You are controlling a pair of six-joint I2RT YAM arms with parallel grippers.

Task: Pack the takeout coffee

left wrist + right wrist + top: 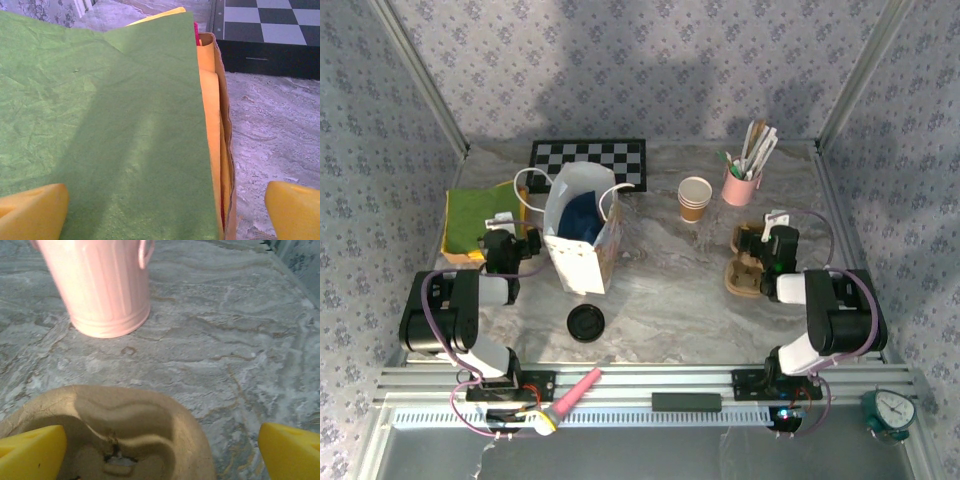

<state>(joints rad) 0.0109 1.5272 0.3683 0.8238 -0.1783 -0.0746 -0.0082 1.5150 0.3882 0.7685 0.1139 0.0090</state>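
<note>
Tan paper cups [695, 198] with a white inside stand nested in a short stack at the back middle; a single takeout coffee is out of view. A white paper bag [582, 238] with handles stands open left of centre, something dark blue inside. A flat black lid [586, 323] lies in front of it. My left gripper [513, 243] [167, 212] is open, hovering over the right edge of a green napkin stack [100, 125]. My right gripper [776, 240] [162, 450] is open above a brown pulp cup carrier [125, 415], nothing between its fingers.
A pink bucket [741, 186] [100, 285] of stirrers stands behind the carrier [744, 265]. A chessboard [588, 160] lies at the back. A pink-handled tool [575, 395] rests on the front rail, and a green timer [890, 412] sits at the front right.
</note>
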